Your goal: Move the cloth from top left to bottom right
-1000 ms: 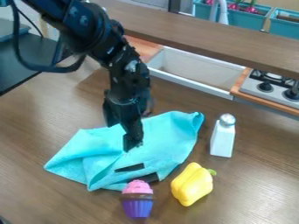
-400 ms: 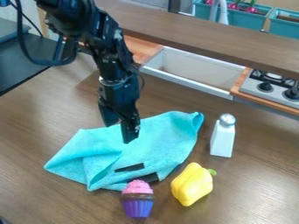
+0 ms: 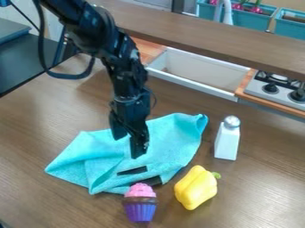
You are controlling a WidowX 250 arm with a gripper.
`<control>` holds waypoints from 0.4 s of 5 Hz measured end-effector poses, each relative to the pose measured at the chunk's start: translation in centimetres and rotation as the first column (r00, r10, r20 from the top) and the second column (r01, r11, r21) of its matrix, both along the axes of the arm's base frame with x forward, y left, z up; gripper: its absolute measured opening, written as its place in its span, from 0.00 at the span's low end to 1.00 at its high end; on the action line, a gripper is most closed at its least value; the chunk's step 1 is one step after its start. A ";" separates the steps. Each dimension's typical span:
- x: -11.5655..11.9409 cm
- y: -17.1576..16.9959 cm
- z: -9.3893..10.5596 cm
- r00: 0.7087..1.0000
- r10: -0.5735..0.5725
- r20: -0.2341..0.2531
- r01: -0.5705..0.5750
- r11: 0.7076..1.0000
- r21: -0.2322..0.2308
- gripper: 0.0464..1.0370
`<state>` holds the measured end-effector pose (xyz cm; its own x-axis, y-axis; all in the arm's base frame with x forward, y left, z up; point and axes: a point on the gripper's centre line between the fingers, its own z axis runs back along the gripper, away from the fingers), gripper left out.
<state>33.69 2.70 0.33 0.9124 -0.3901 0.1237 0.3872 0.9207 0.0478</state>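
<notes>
My claw (image 3: 129, 146), parted, hung over cloth (image 3: 173, 139) (touching? couldn't tell), whose long axis ran lower-left to upper-right.

The tabletop (image 3: 35, 133) was brightly lit, with a pale sheen spread near its left edge. Shadows were only softly cast. Highlights were caught on the yellow pepper (image 3: 193, 190) and the shaker's cap (image 3: 232, 121); the black arm (image 3: 95, 31) was left dark, dotted with glints.

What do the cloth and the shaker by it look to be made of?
The cloth looks like soft woven fabric, perhaps microfibre, with a matt finish: it lies in loose folds. The shaker has a smooth white body, plastic or ceramic, and a shiny grey cap that seems metal.
</notes>
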 end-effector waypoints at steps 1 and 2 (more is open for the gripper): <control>-0.1 0.0 -0.4 1.000 0.010 -0.010 -0.010 1.000 0.002 0.96; 0.4 0.2 -1.1 0.999 0.019 -0.031 -0.019 1.000 0.003 0.96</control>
